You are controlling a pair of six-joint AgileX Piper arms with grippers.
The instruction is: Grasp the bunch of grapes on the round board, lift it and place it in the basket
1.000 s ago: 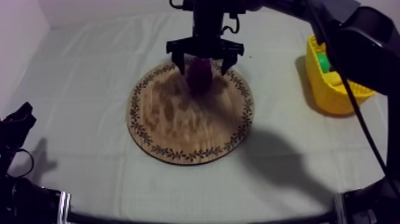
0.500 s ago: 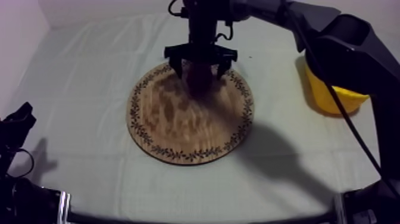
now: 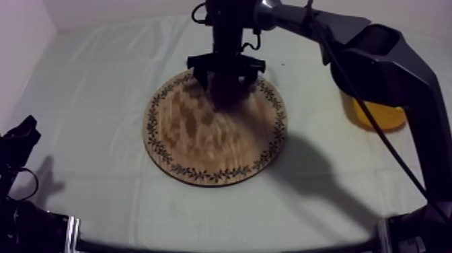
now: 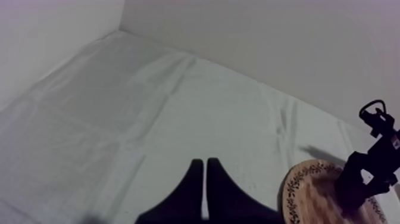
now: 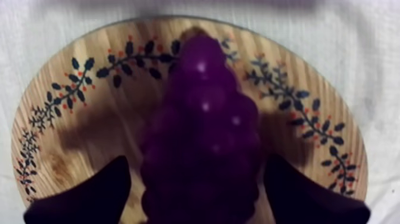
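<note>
On board (image 5: 77, 128), grapes (image 5: 202, 119) — right pincer (image 5: 196, 170) spread astride

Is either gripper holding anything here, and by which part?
Nothing. Right gripper open astride the bunch of grapes on the wooden board; left gripper shut, empty.

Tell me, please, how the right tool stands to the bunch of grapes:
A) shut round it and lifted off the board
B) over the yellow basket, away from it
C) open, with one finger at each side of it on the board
C: in the right wrist view the right tool is open, its fingers apart at either side of the bunch of grapes, which lies on the wooden board.
</note>
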